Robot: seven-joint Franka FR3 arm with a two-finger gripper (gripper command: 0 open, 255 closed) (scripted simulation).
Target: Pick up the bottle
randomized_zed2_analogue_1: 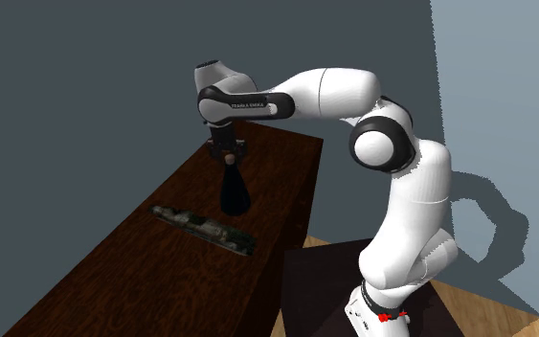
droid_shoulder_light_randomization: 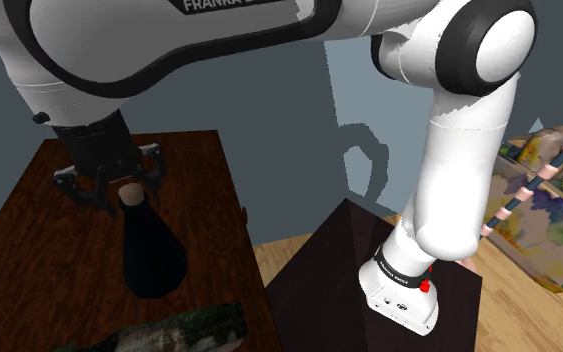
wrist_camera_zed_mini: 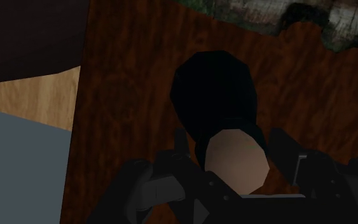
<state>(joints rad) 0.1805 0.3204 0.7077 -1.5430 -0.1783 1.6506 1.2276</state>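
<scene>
On the dark wood-grain table, a conical, tan-capped black bottle stands unheld inside the parted gripper.

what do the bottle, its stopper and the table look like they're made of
Bottle: flat black all over, with no grain or highlight. It could be dark glass or plastic; the look leaves it open.
Stopper: matte pale tan with a flat top, cork-like going by colour alone.
Table: dark reddish-brown wood with streaky grain showing, and little or no gloss.
</scene>
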